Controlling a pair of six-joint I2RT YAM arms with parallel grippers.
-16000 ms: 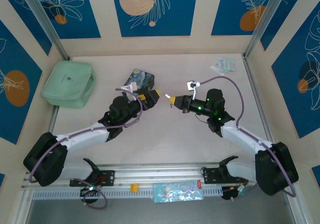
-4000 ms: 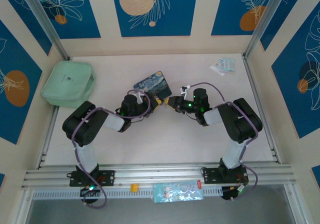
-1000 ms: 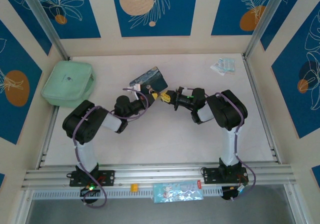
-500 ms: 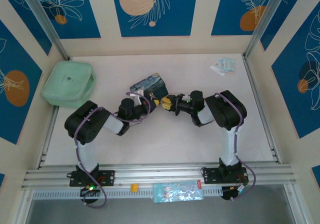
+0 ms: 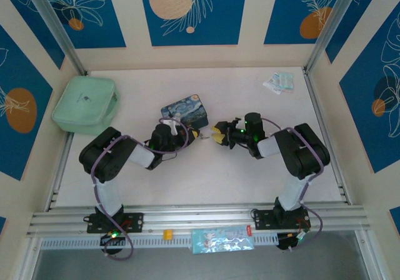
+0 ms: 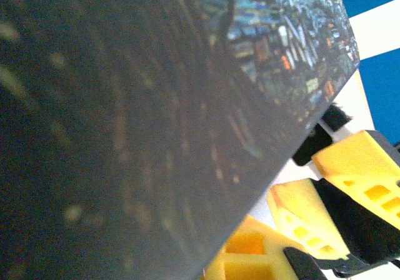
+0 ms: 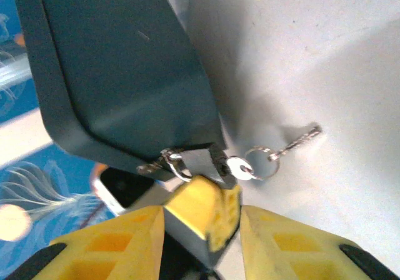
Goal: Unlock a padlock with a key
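The right gripper (image 5: pixel 217 134) is released. In its wrist view its two yellow fingers (image 7: pixel 109 242) stand apart with nothing pinched between them. The closed tips of the left gripper (image 5: pixel 193 134) point into that gap from the opposite side. The left gripper is clenched, and it looks to be grasping the lower end of the padlock (image 7: pixel 201 160).

The padlock sits just ahead of the right gripper's fingertips, at the corner of the tin (image 7: pixel 119 67), with its thin shackle hooked there. The key (image 7: pixel 238 167) is right beside the padlock body, touching it, and no finger is on it. Whether its blade is seated in the lock cannot be told. A second key (image 7: pixel 301 137) trails from it, further ahead of the right gripper and off to one side, lying on the pale counter (image 7: pixel 300 49).

The tin lies beyond both grippers, and its dark underside rises away from the right wrist camera. In the left wrist view its painted face lies close across the lens, with the right gripper's yellow fingers past its edge.

Well away from the left gripper, a mint-green pouch (image 5: pixel 84 104) rests near the counter's far corner. A small clear packet (image 5: pixel 279 81) lies far beyond the right gripper, near the back wall.
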